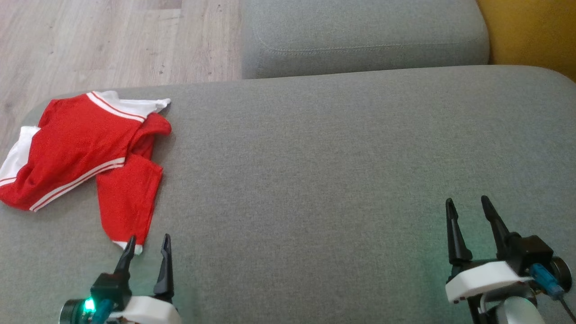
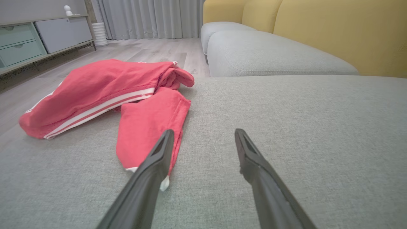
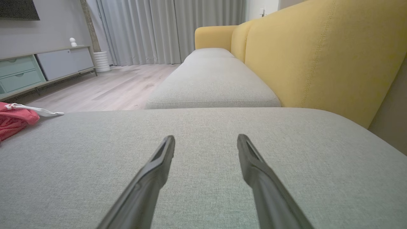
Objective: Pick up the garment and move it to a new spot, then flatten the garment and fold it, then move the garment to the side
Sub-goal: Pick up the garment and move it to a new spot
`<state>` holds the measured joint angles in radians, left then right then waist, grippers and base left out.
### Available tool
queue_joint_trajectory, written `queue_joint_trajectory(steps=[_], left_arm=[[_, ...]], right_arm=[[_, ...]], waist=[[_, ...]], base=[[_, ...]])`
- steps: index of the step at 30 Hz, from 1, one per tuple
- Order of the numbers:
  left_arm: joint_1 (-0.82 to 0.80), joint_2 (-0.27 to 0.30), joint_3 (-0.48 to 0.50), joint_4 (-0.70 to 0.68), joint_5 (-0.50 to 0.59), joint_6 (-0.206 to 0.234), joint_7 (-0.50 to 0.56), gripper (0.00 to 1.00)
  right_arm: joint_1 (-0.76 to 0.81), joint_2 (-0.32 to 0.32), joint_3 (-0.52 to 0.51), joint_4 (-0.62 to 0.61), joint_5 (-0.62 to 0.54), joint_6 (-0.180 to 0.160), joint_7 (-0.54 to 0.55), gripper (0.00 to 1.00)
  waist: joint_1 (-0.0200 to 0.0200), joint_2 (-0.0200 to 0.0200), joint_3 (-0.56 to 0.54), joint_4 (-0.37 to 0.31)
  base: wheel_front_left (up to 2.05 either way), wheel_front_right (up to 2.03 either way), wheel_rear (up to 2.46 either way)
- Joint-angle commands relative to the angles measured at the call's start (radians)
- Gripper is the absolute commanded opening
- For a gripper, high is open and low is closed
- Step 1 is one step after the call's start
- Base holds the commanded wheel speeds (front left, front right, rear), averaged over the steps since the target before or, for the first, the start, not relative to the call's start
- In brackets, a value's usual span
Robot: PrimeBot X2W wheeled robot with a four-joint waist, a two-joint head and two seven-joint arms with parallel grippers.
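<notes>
The garment (image 1: 85, 148) is a red piece with white stripes and white trim, lying crumpled on the left part of the grey cushion (image 1: 315, 171). One red flap of it reaches down toward my left gripper (image 1: 149, 243), which stands open just short of the flap's white hem. In the left wrist view the garment (image 2: 105, 95) lies ahead and to the left of the left gripper (image 2: 203, 135), whose left finger overlaps the hem. My right gripper (image 1: 468, 204) is open over bare cushion at the lower right, far from the cloth. The right wrist view catches the garment's edge (image 3: 16, 119) at far left.
A second grey cushion (image 1: 364, 40) lies beyond, with the yellow sofa back (image 3: 318, 60) along the right. Wooden floor (image 1: 90, 45) drops off past the cushion's far left edge. A low cabinet (image 2: 38, 38) and curtains (image 3: 159, 28) stand across the room.
</notes>
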<state>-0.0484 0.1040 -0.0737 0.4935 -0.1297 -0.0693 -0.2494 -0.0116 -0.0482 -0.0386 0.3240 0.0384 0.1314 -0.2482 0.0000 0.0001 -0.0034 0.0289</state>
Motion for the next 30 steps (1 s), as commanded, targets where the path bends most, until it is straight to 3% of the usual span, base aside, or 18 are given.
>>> queue_joint_trajectory(steps=[1,20,23,30], left_arm=[[-0.051,0.014,0.038,-0.023,0.003,0.001,-0.012,1.00],[-0.067,-0.014,0.088,0.022,-0.053,-0.031,-0.012,1.00],[-0.077,-0.018,0.085,0.025,-0.055,-0.035,-0.012,1.00],[-0.088,-0.030,0.070,0.026,-0.059,-0.043,-0.012,1.00]], right_arm=[[-0.052,-0.007,0.019,-0.026,-0.006,-0.001,-0.014,1.00],[-0.050,-0.006,0.017,0.015,0.054,-0.001,-0.014,1.00],[-0.047,-0.009,0.019,0.010,0.056,-0.001,-0.014,1.00],[-0.043,-0.013,0.050,0.003,0.059,-0.001,-0.014,1.00]], waist=[[0.0000,-0.0001,0.000,0.000],[0.0000,-0.0001,0.000,0.014],[0.0000,-0.0001,0.000,0.044],[0.0000,-0.0001,-0.003,0.229]], base=[[0.00,0.00,0.00],[0.00,0.00,0.00],[0.00,0.00,0.00],[0.00,0.00,0.00]])
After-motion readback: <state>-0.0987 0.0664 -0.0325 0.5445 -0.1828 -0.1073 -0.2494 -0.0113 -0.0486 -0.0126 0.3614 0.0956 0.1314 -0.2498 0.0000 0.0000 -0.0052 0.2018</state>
